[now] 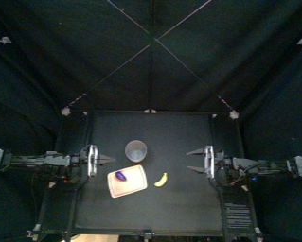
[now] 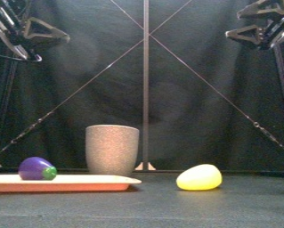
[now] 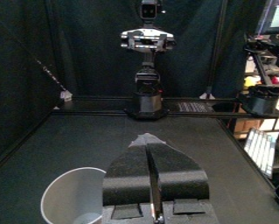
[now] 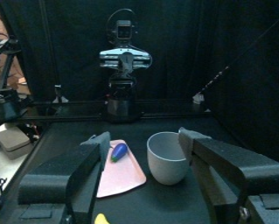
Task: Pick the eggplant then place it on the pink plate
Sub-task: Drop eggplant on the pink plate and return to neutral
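**Eggplant already sits on the pink plate**

The purple eggplant (image 1: 121, 175) lies on the pink plate (image 1: 131, 187), at the end near the left gripper (image 1: 90, 163). That gripper is the closer one. Its fingers are pressed together and hold nothing. The right gripper (image 1: 206, 163) is farther off, past the yellow toy (image 1: 161, 178), with its fingers spread apart. The eggplant's long way seems to run side to side. The job looks done.

This is a robot lab's test booth: black curtains (image 1: 64, 57) close in a small black surface (image 1: 179, 203), with 2 machines, a left arm (image 1: 45, 163) and a right arm (image 1: 248, 166), mounted at its sides. Toy props sit on it: a pink plate (image 2: 96, 182), an eggplant (image 2: 37, 168), a yellow fruit (image 2: 198, 177) and a grey cup (image 2: 112, 149).
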### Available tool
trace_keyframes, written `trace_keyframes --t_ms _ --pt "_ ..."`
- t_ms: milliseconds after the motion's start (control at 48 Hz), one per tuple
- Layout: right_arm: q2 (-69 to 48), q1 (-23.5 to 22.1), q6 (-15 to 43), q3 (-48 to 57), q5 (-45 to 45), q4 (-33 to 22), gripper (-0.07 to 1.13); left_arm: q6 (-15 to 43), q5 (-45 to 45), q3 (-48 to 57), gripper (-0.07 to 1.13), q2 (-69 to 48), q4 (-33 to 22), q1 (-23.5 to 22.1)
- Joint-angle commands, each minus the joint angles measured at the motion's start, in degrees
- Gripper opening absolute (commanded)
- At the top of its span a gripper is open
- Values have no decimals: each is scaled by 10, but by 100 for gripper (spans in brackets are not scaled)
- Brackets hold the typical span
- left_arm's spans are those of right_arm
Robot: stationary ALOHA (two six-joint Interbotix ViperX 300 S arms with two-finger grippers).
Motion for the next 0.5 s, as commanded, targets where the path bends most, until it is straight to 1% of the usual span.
trace_keyframes --t_ms 21,500 --pt "4 -3 -2 -5 -3 0 96 1 -3 -8 -2 2 0 2" --pt "4 -25 -2 4 -2 -1 96 0 -3 -7 -2 2 0 2"
